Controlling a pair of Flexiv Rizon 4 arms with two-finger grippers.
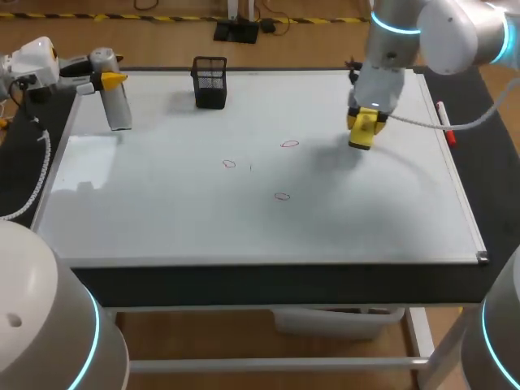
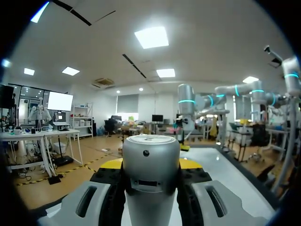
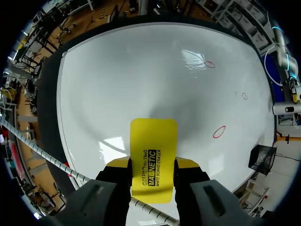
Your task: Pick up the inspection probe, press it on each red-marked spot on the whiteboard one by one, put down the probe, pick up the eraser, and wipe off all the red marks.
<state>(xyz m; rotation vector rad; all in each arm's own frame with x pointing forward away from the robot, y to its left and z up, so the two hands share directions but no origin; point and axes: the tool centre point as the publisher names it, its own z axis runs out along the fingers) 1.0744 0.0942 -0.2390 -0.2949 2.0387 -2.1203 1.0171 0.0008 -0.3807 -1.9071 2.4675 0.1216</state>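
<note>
The right gripper [image 1: 363, 130] sits right of centre in the upper part of the head view, its yellow-tipped fingers pinching the yellow whiteboard eraser [image 1: 362, 134] from two sides. In the right wrist view the eraser stands out ahead of the fingertips, flat face up. It appears to be held off the whiteboard [image 1: 162, 219], with its shadow on the board just to the lower left.

Three red-marked spots remain on the board. One [image 1: 290, 144] is near the eraser, to its left, another [image 1: 228, 163] is further left, and the third [image 1: 281, 196] is below them towards the middle.

The left gripper [image 1: 110, 80] is in the upper left of the head view, clamped on the silver cylinder of the inspection probe [image 1: 119, 104], which hangs tilted over the board's upper left corner. Whether its lower end touches the board cannot be told.

A black mesh pen holder [image 1: 210, 81] stands at the board's top edge, left of centre. A red-capped marker [image 1: 444, 122] lies along the right edge.
</note>
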